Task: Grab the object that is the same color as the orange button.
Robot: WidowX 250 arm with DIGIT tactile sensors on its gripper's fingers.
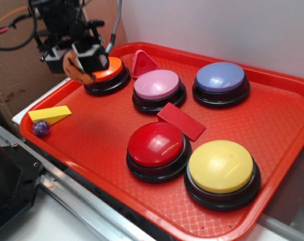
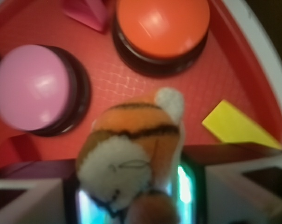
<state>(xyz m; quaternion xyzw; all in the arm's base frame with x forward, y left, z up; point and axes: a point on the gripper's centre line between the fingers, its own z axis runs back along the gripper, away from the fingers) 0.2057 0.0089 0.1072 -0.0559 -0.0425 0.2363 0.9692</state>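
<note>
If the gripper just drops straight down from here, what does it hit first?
Likely bare tray floor between the orange button and pink button; the gripper holds the tiger toy. Depth unclear.

One camera stands off my tray (image 1: 272, 165), high at its near corner, looking down across all of it. The other rides on my wrist, close, looking down. Both catch the orange button (image 1: 110, 70) (image 2: 161, 25), at twelve o'clock from my wrist.

Arm reaches in from upper left, tool (image 1: 80, 59) raised above the tray's back corner, its fingers (image 1: 97, 56) clamped on the plush tiger (image 2: 131, 154).
</note>
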